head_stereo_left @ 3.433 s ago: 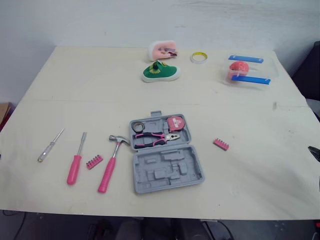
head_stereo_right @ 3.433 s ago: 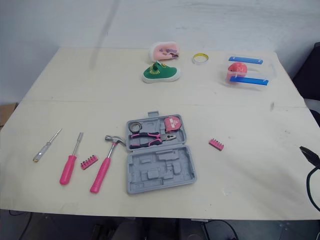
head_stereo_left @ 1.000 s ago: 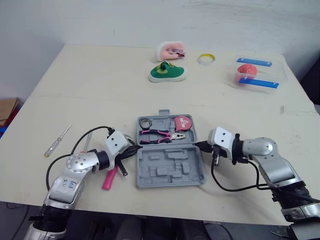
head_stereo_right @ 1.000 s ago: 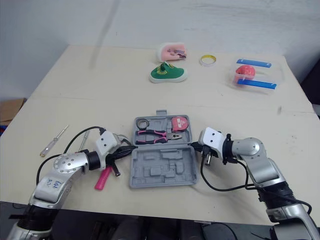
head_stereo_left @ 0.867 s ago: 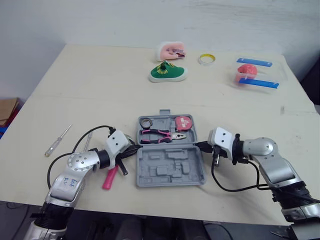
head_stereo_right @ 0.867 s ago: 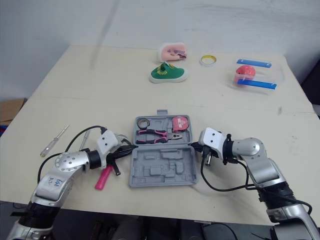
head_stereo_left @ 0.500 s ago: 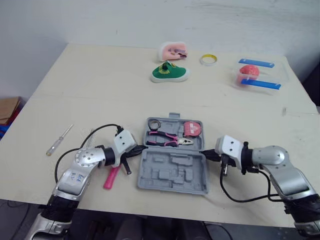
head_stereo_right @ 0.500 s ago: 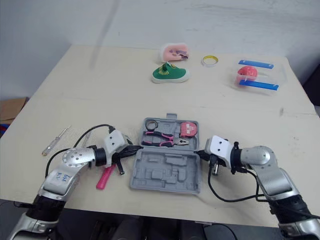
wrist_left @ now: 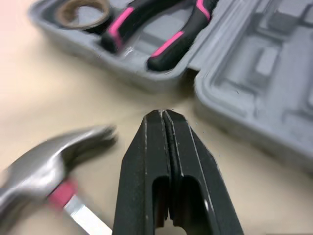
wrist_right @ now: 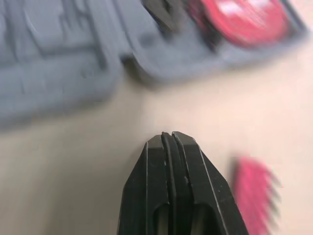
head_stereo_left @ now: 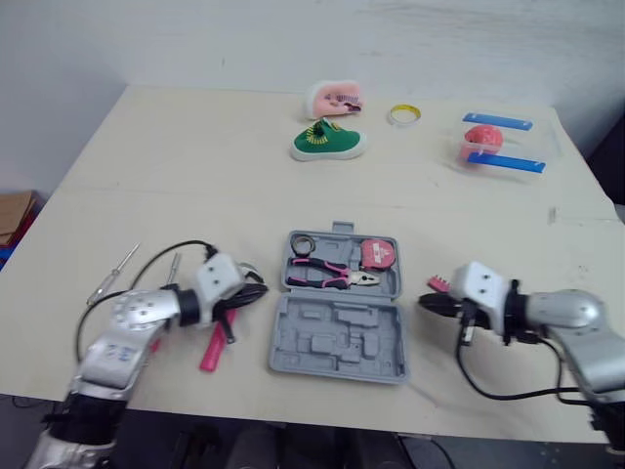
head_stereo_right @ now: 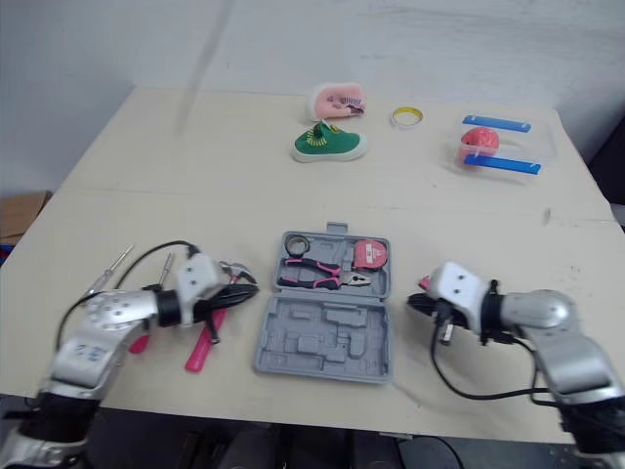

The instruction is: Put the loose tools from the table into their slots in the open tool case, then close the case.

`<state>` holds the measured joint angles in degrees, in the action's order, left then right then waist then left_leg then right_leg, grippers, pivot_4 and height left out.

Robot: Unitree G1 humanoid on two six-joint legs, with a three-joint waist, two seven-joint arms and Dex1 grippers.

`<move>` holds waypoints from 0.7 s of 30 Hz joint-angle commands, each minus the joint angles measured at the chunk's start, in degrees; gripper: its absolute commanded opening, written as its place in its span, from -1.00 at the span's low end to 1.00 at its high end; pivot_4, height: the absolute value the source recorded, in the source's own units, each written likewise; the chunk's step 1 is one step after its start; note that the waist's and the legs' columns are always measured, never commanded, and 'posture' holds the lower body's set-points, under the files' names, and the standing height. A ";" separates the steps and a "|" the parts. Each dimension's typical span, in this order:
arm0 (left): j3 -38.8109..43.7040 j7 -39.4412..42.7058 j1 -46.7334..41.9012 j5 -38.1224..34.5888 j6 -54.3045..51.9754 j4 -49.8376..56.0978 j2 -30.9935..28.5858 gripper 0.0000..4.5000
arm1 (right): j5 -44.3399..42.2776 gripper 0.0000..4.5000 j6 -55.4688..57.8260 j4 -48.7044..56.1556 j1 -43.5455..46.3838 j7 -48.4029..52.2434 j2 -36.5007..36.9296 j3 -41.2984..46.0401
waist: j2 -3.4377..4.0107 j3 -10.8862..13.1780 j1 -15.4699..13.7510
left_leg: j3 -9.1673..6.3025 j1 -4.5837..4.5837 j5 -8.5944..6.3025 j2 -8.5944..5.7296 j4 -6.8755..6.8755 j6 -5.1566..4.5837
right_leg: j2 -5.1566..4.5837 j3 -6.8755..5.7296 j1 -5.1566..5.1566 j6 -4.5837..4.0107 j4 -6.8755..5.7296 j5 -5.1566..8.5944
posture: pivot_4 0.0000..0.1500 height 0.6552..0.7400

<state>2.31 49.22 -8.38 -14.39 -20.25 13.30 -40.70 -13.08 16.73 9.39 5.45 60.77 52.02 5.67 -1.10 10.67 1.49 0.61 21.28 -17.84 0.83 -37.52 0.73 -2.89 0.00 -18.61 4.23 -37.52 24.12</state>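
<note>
left gripper (wrist_left: 161,113): pressing fingers together, empty, pointing between hammer (wrist_left: 44,169) and tool case (head_stereo_left: 337,337).
right gripper (wrist_right: 168,136): pinching fingers together, hovering beside pink bit holder (wrist_right: 254,191).
tool case: lying open near table (head_stereo_left: 195,176) front, holding pliers (head_stereo_left: 327,272).

Case (head_stereo_left: 337,337) finished in grey; pliers (head_stereo_left: 327,275) gripped in pink/blk; hammer (head_stereo_left: 210,350) handle pink, head silver; bit strip (head_stereo_left: 437,284) pink; shoe (head_stereo_left: 327,144) green, trimmed yellow; counter (head_stereo_left: 195,176) beige.

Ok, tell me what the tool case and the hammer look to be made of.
The tool case looks like grey moulded plastic, matte, with shaped recesses pressed in. The hammer has a bright, reflective head, probably steel; its pink handle could be plastic or rubber-coated.
</note>
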 commanded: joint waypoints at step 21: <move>53.75 -0.50 15.63 -8.43 20.90 -56.16 -21.70 0.98 | -7.31 1.00 -30.62 -29.63 -18.47 6.35 2.38 40.41 | -0.01 0.06 0.66 | 0.07 -0.21 -0.22 -0.05 0.52 -0.37 | -0.15 0.01 -0.01 -0.03 0.21 0.02 | 1.00 1.00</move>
<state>53.82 49.72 6.91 -23.14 -2.01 -39.73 -60.86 -19.74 -11.94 -18.59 -12.65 67.29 53.66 43.77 -1.11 10.73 2.15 0.67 21.07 -18.06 0.78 -36.99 0.36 -3.05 0.01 -18.63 4.20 -37.31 24.14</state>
